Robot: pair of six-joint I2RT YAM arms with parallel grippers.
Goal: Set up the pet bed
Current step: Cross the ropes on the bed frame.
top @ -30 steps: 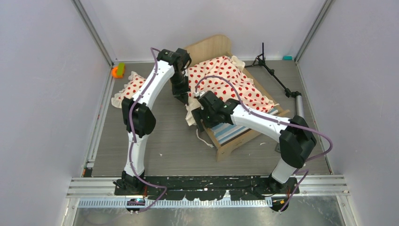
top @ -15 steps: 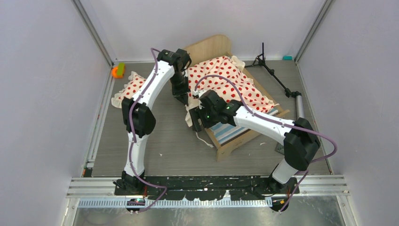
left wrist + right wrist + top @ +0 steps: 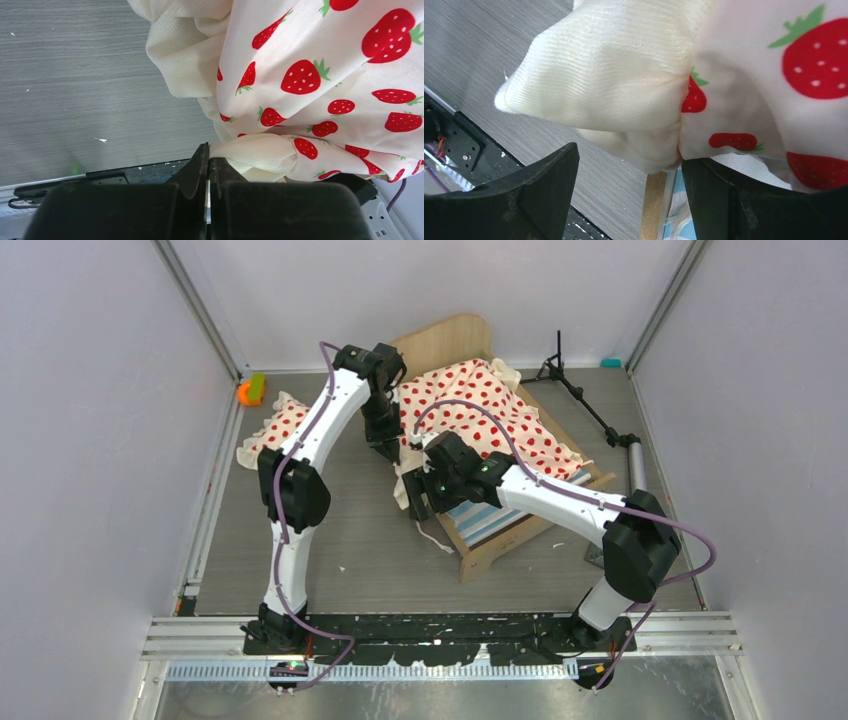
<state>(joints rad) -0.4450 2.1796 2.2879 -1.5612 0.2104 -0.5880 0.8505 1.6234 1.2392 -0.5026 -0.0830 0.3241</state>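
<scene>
Right arm's nudged left toward the bed corner over the last second, nothing else has budged

Up close, the right tool (image 3: 629,170) is spread wide around the cream ruffled corner of the blanket (image 3: 480,410), not squeezing it yet. Further back, the left tool (image 3: 208,160) is pressed together and looks to be pinching a fold of the same ruffle. The bed (image 3: 500,545) sits at an angle mid-worktop (image 3: 350,530), headboard toward the back wall, with the blanket draped over it and the striped mattress (image 3: 478,518) peeking out. I reckon that cloth is light and floppy and will bunch up, so grab the hem corners, not the middle.
</scene>
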